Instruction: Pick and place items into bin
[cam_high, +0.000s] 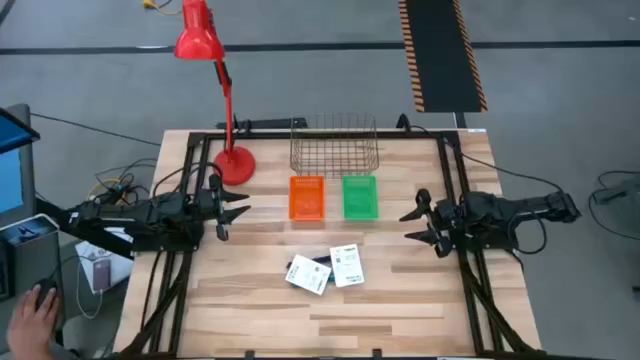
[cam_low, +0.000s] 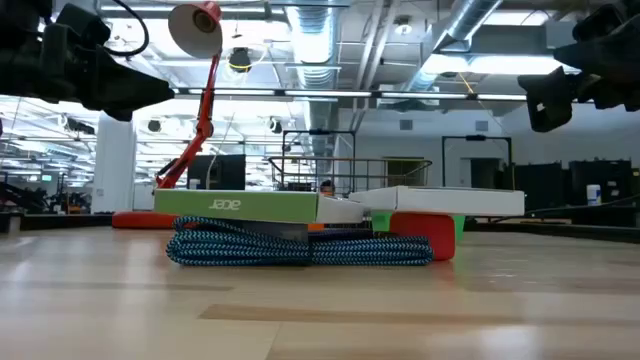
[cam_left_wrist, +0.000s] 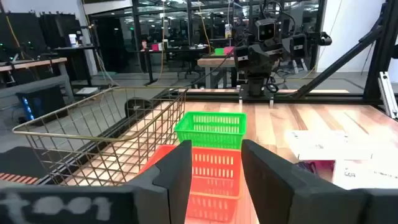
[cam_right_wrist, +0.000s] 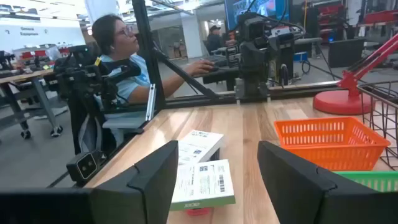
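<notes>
Two flat white boxes with black printed labels (cam_high: 347, 265) (cam_high: 308, 275) lie side by side on the wooden table, near its front middle. In the low view they rest on a coiled teal braided cord (cam_low: 300, 248) and a red piece (cam_low: 420, 235). No pens show. My left gripper (cam_high: 235, 210) hovers open and empty at the table's left, pointing right. My right gripper (cam_high: 418, 225) hovers open and empty at the right, pointing left. The boxes also show in the right wrist view (cam_right_wrist: 199, 183) and the left wrist view (cam_left_wrist: 329, 146).
An orange bin (cam_high: 307, 197) and a green bin (cam_high: 360, 197) stand side by side behind the boxes, with a wire basket (cam_high: 333, 145) behind them. A red desk lamp (cam_high: 235, 160) stands at the far left. A person (cam_right_wrist: 118, 56) sits beyond the table's left side.
</notes>
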